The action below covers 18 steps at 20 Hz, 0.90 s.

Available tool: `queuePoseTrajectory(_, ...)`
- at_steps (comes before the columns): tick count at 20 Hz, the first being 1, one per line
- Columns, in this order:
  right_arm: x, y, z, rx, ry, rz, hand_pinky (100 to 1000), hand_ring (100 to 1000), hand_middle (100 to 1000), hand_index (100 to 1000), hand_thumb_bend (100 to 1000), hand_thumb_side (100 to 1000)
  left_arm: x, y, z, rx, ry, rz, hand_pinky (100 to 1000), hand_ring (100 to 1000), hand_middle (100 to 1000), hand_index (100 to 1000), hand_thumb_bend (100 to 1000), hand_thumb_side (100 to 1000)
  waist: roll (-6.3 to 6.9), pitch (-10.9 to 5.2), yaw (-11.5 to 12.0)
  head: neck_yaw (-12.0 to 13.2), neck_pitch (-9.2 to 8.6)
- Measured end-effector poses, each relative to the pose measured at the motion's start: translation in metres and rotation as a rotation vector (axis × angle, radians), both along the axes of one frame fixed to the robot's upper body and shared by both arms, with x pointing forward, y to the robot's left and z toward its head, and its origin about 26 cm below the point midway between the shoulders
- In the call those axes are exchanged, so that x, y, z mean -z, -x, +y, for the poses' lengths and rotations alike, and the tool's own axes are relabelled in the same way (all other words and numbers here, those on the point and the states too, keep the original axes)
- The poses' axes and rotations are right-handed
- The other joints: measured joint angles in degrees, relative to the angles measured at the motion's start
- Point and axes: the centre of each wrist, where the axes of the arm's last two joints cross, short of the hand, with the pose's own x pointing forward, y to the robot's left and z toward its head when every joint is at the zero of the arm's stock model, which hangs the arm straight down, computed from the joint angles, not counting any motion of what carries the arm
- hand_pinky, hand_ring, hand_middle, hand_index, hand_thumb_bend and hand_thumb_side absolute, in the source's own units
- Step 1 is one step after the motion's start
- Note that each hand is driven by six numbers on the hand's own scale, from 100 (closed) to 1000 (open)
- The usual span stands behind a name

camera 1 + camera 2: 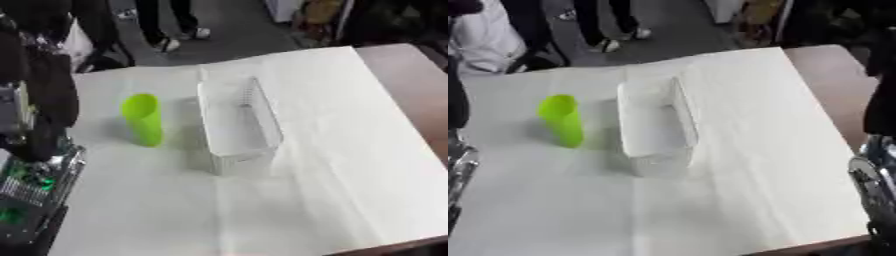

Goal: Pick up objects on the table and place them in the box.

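A lime-green cup (143,119) stands upright on the white-covered table (332,150). Just to its right is a long white box (238,125), open at the top, its inside showing only white. My left hand (42,105) is in the air at the left edge, fingers pointing up and straight, apart from the cup and holding nothing. My right hand (881,100) shows as dark and silver metal parts at the right edge of the right eye view, far from the box.
The brown bare tabletop (411,70) shows beyond the white cover at the right. People's legs and shoes (166,42) stand on the floor past the far edge. Open white surface lies in front of and right of the box.
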Motion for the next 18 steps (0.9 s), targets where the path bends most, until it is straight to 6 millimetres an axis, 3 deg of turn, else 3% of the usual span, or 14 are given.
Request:
queuePoseTrajectory(3, -0.001, 0.0, 0.0, -0.093, 0.056, -0.021, 209, 380, 522, 727, 164, 472, 0.003, 0.001, 0.005, -0.049, -0.063, 0.063, 711, 740, 852, 747, 106, 897, 0.09, -0.01, -0.47, 2.76, -1.03)
queuePoseTrajectory(6, 0.004, 0.001, 0.007, -0.222, 0.109, 0.034, 241, 413, 579, 785, 100, 516, -0.001, 0.001, 0.012, -0.124, -0.167, 0.135, 714, 742, 855, 753, 107, 902, 0.11, -0.21, -0.43, 3.25, -1.44)
queuePoseTrajectory(8, 0.006, 0.001, 0.01, -0.331, 0.135, 0.092, 230, 399, 509, 740, 100, 479, -0.006, 0.001, 0.017, -0.174, -0.229, 0.16, 714, 742, 855, 755, 108, 903, 0.22, -0.48, -0.43, 3.12, -1.1)
queuePoseTrajectory(10, 0.006, 0.001, 0.009, -0.416, 0.153, 0.118, 237, 401, 515, 724, 100, 490, -0.011, 0.001, 0.022, -0.215, -0.273, 0.162, 716, 742, 856, 760, 109, 910, 0.28, -0.57, -0.49, 3.11, -0.82)
queuePoseTrajectory(11, 0.004, 0.001, 0.007, -0.439, 0.16, 0.115, 248, 406, 509, 647, 100, 525, -0.013, 0.001, 0.025, -0.237, -0.294, 0.165, 716, 742, 856, 764, 110, 913, 0.3, -0.57, -0.57, 3.29, -0.65)
queuePoseTrajectory(12, 0.003, 0.001, 0.004, -0.448, 0.168, 0.106, 246, 406, 513, 624, 100, 528, -0.014, -0.001, 0.028, -0.258, -0.316, 0.172, 718, 743, 857, 770, 111, 919, 0.34, -0.57, -0.74, 3.59, -0.52)
queuePoseTrajectory(18, -0.002, 0.0, -0.011, -0.34, 0.227, 0.075, 273, 435, 534, 671, 153, 575, -0.011, -0.023, 0.052, -0.432, -0.534, 0.267, 758, 776, 892, 829, 163, 961, 0.73, -0.6, -1.35, 6.28, -0.53)
